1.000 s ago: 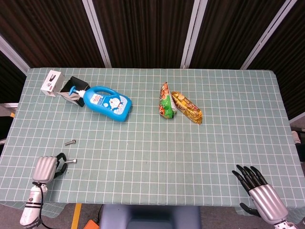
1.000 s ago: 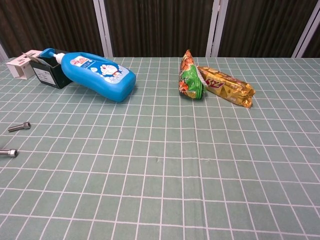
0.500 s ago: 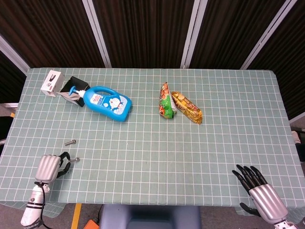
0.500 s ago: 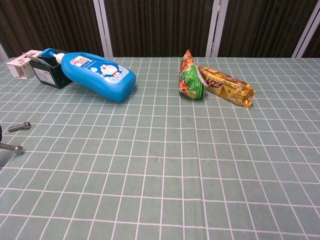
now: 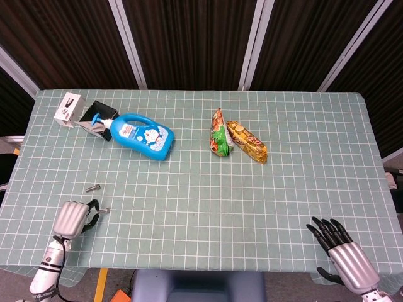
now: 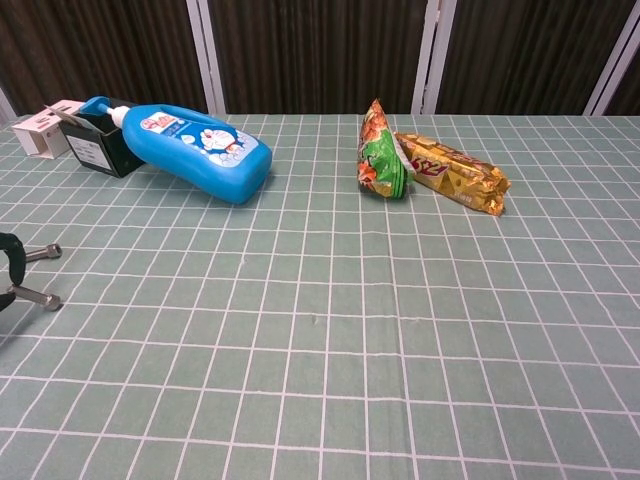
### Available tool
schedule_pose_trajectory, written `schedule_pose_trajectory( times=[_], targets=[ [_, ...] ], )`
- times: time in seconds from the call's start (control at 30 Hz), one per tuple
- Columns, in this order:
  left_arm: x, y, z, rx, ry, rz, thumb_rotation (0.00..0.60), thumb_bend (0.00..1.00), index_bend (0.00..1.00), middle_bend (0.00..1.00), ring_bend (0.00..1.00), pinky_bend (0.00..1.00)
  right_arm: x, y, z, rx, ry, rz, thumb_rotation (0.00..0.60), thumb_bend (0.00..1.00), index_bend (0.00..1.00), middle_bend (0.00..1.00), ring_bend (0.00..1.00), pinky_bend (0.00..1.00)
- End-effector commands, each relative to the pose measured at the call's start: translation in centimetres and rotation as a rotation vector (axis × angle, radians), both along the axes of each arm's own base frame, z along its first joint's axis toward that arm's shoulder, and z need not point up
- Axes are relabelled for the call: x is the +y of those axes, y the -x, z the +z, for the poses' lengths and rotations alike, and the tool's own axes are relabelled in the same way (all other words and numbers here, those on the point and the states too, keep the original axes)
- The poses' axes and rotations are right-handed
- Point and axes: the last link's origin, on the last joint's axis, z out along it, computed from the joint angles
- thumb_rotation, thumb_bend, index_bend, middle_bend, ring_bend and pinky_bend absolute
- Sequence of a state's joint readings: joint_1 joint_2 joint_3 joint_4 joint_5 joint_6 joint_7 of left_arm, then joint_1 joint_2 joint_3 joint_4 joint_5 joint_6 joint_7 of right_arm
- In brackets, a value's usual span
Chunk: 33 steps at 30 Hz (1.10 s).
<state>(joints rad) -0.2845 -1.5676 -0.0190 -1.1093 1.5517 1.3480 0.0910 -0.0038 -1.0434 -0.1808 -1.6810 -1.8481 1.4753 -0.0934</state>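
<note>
Maybe slips soon: left robot hand, near the bench edge, pinches a small bolt by one end only. Could drop, roll off. Right robot hand spread, holding nothing.

- Left hand at near-left table corner, fingers on a bolt; second bolt just ahead of it.
- Far ahead of left hand: blue bottle leaning on black box, white box beside it. They block the far-left corner.
- Right hand at near-right edge; open cloth ahead and to its inner side.
- Snack bags far ahead, mid-table; wide free lane between hands.
</note>
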Motion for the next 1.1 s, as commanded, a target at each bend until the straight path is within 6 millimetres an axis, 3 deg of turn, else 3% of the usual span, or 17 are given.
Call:
schedule_pose_trajectory(
  times=[0.03,0.27,1.1],
  targets=[
    [0.2,-0.7,0.4,0.056,0.024,-0.003,0.6,0.42,0.57,1.0,1.0,1.0,0.0,0.0,0.0,0.001,-0.001,0.0,0.6,0.27,0.0,0.0,0.0,0.0],
    [0.4,-2.0,1.0,0.128,0.064,0.013,0.6,0.42,0.56,1.0,1.0,1.0,0.0,0.0,0.0,0.003,-0.003,-0.002,0.6,0.27,0.0,0.0,0.0,0.0],
    [1.1,-4.1,0.2,0.175,0.083,-0.019,0.6,0.42,0.51,1.0,1.0,1.0,-0.2,0.1,0.1,0.005,0.0,-0.016,0.6,0.27,0.0,0.0,0.0,0.0]
  ],
)
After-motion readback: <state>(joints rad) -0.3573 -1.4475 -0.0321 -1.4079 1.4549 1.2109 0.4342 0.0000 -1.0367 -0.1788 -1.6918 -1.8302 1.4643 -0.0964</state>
